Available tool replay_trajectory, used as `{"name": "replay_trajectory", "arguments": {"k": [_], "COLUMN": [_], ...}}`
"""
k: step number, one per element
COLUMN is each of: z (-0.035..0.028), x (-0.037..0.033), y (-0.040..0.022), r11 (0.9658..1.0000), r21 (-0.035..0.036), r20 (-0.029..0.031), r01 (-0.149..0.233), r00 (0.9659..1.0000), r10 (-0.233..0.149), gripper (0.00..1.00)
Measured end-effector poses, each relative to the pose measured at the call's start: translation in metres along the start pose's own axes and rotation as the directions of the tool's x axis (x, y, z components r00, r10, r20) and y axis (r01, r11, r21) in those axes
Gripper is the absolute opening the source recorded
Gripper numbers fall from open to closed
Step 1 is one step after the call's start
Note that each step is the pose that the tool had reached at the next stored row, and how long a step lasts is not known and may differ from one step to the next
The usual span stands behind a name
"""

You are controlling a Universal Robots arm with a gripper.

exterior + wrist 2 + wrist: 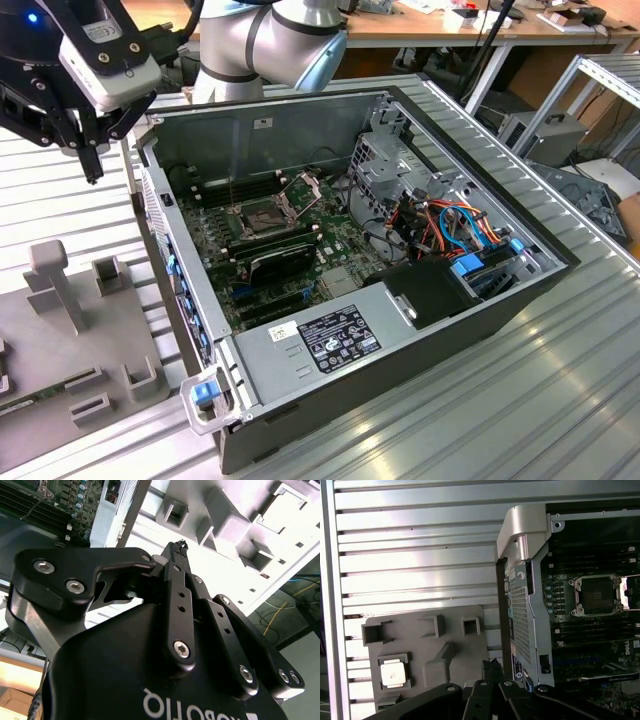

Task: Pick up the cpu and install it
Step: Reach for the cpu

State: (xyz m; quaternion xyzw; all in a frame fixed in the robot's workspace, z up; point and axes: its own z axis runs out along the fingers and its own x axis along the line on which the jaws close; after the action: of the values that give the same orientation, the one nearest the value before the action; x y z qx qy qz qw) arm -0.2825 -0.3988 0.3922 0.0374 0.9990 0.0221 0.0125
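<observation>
Hovering above the grey tray [415, 642] beside the open computer case [520, 605], my end effector [490, 666] is pinched together, holding nothing; the cpu [393, 674] lies in a tray pocket, apart from it.

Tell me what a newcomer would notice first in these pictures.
The opened computer case sits mid exterior view, its open socket standing out on the green motherboard. The shut gripper hangs beside the case at that view's upper left. In the first wrist view the silver cpu lies in a grey holder.
</observation>
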Motion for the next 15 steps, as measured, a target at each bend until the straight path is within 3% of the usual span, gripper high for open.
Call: {"name": "replay_trajectory", "arguments": {"k": [15], "z": [0.0001], "x": [0.0064], "y": [-0.0005], "r11": [1.0000], "r21": [0.0000], "r20": [0.0001], "r01": [0.000], "r00": [1.0000], "r10": [0.000], "gripper": [0.11]}}
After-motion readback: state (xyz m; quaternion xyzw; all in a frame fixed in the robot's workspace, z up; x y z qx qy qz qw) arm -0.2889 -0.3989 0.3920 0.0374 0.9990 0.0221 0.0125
